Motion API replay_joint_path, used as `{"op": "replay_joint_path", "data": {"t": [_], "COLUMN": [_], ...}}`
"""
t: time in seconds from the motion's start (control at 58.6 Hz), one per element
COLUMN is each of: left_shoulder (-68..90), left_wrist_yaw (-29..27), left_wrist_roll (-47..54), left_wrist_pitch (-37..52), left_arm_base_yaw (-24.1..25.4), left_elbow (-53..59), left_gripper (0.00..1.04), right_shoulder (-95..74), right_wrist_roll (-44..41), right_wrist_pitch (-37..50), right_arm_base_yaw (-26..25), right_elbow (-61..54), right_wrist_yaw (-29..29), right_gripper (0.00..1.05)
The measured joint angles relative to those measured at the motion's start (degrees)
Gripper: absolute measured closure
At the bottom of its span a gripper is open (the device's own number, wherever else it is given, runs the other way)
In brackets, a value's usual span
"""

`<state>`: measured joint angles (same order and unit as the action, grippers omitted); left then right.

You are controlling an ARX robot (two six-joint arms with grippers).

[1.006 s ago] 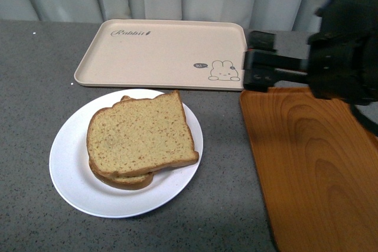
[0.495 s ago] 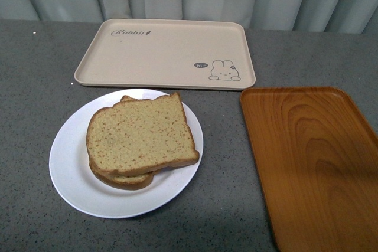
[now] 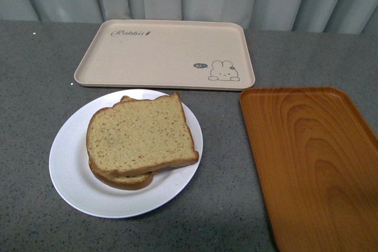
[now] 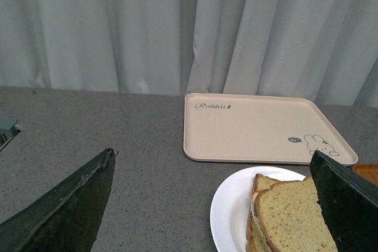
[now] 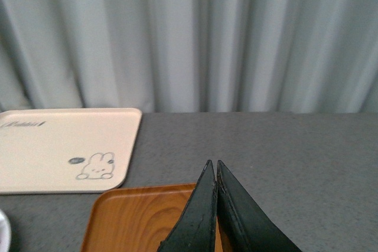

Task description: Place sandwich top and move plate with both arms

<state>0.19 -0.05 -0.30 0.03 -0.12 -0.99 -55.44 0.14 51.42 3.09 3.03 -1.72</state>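
The sandwich top (image 3: 140, 135), a tan speckled slice with a brown crust, lies on a lower slice on the round white plate (image 3: 71, 172) at the front left of the grey table. Neither arm shows in the front view. In the left wrist view my left gripper (image 4: 214, 157) is open and empty, its fingers (image 4: 71, 205) spread wide; the plate (image 4: 227, 210) and sandwich top (image 4: 292, 216) lie between them. In the right wrist view my right gripper (image 5: 213, 163) is shut and empty above the orange tray (image 5: 139, 219).
A beige rabbit-print tray (image 3: 159, 51) lies behind the plate. An orange wood-grain tray (image 3: 313, 163) lies at the right, reaching the front edge. Grey curtains hang behind the table.
The right arm, which was over the far end of the orange tray two seconds ago, has left the front view. The plate and bread have not moved.
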Motion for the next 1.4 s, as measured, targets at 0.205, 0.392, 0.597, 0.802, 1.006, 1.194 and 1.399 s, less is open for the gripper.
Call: {"op": "replay_joint_path", "data": {"t": [0.205,0.392,0.597,0.802,1.006,1.194,1.399], "left_shoulder": [0.00,0.00,0.00,0.00,0.00,0.00,0.00], "left_wrist_yaw": [0.02,0.02,0.02,0.02,0.02,0.02,0.02], "left_wrist_roll": [0.00,0.00,0.00,0.00,0.00,0.00,0.00], "left_wrist_pitch": [0.00,0.00,0.00,0.00,0.00,0.00,0.00], "left_arm_base_yaw": [0.00,0.00,0.00,0.00,0.00,0.00,0.00], "left_elbow": [0.00,0.00,0.00,0.00,0.00,0.00,0.00], "left_gripper": [0.06,0.06,0.06,0.06,0.06,0.06,0.06], "right_shoulder": [10.84,18.56,25.86,32.26,37.51,41.44,44.61], "right_wrist_roll": [-0.02,-0.02,-0.02,-0.02,-0.02,-0.02,-0.02], "right_wrist_pitch": [-8.76,-15.47,-22.10,-28.22,-33.33,-37.20,-40.35], "right_arm_base_yaw": [-2.91,-2.95,-2.95,-2.95,-2.95,-2.95,-2.95], "right_elbow": [-1.99,-2.62,-2.69,-2.71,-2.71,-2.71,-2.71], "right_wrist_yaw": [1.62,1.62,1.62,1.64,1.64,1.64,1.66], "right_gripper": [1.04,1.04,1.04,1.04,1.04,1.04,1.04]}}
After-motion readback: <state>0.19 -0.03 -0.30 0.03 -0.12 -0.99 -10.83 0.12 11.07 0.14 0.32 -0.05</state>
